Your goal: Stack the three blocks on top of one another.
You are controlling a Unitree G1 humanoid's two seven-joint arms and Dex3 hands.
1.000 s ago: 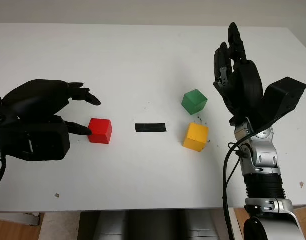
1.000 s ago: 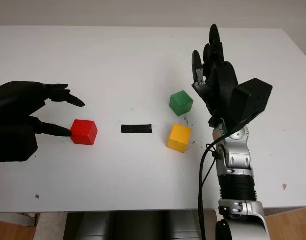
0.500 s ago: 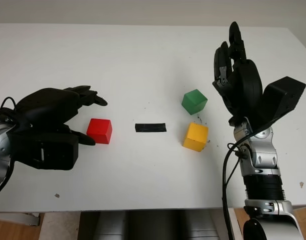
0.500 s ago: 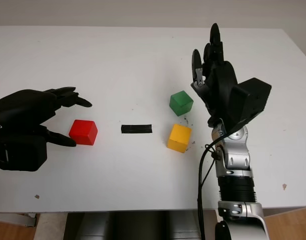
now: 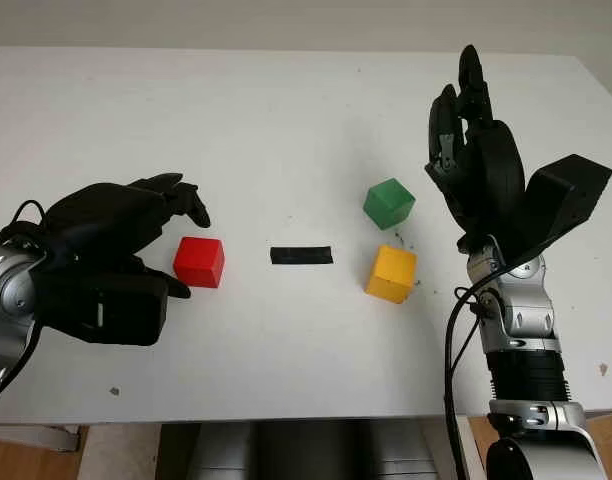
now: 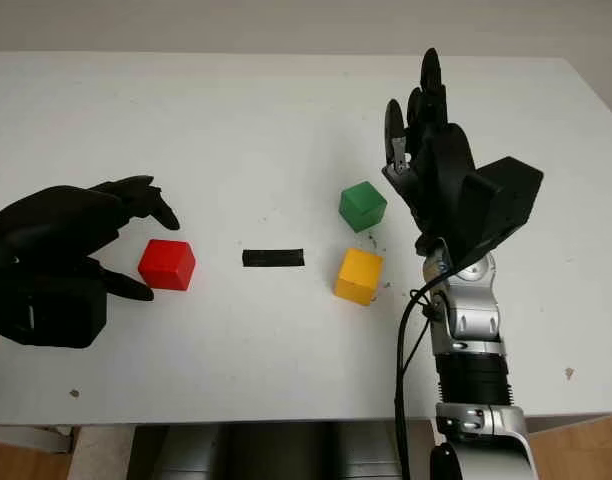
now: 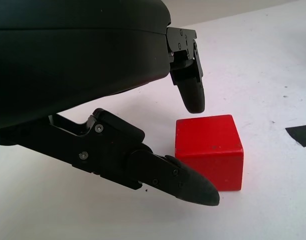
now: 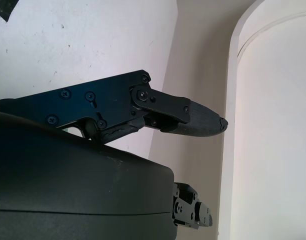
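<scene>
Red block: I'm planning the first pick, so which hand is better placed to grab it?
Left. The left hand brackets the red block; the right hand is raised beyond the green block.

Matte black three-finger left hand (image 5: 106, 260) and right hand (image 5: 481, 165), screwed shells; silver ribbed right forearm (image 5: 521, 345), black cable (image 5: 453, 340) alongside.

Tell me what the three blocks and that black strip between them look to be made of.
Red block, green block, yellow block: likely painted wood or hard plastic, with flat matte faces and crisp edges. Black strip: probably tape, lying flat on the white table with no visible thickness.
</scene>
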